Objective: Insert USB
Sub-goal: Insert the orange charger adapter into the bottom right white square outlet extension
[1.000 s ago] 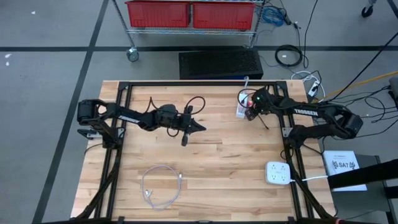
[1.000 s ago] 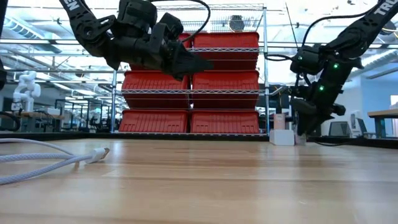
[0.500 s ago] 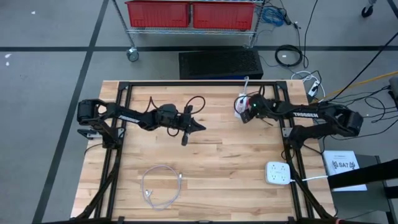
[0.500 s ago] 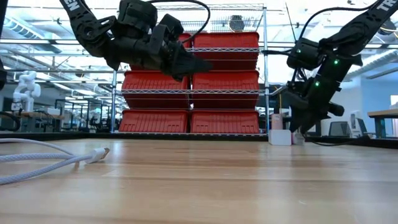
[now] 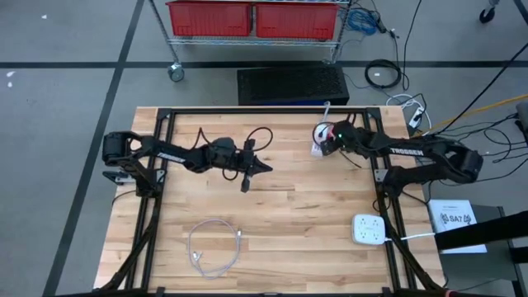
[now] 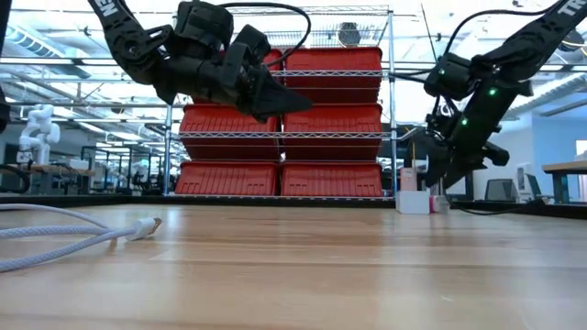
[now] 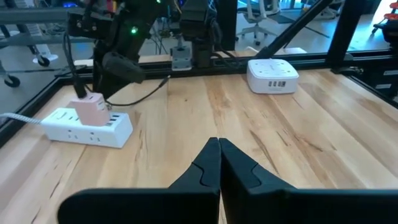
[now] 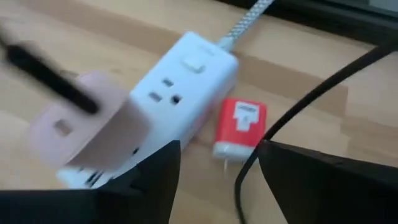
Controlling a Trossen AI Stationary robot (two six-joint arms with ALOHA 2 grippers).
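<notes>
A white USB cable [image 5: 213, 247] lies coiled on the table's near left; its plug end [image 6: 145, 226] rests flat on the wood. A white power strip [image 8: 180, 81] lies at the far right, with a pink charger [image 8: 87, 124] plugged into it and a red charger [image 8: 239, 127] lying beside it. My right gripper [image 8: 219, 149] hovers open just above the strip [image 5: 317, 148], touching nothing. My left gripper [image 5: 257, 167] is shut and empty, raised over the table's middle [image 7: 217, 163].
A second white outlet hub [image 5: 370, 228] sits at the table's near right, its cord running off the edge. A black cable [image 8: 292, 118] crosses in front of the right gripper. A black frame rail [image 5: 247, 111] borders the table. Bare wood lies between the arms.
My right gripper has shifted a little toward the table's left over the power strip and risen slightly, tipping as it went. The strip and pink charger have shifted slightly to the left.
</notes>
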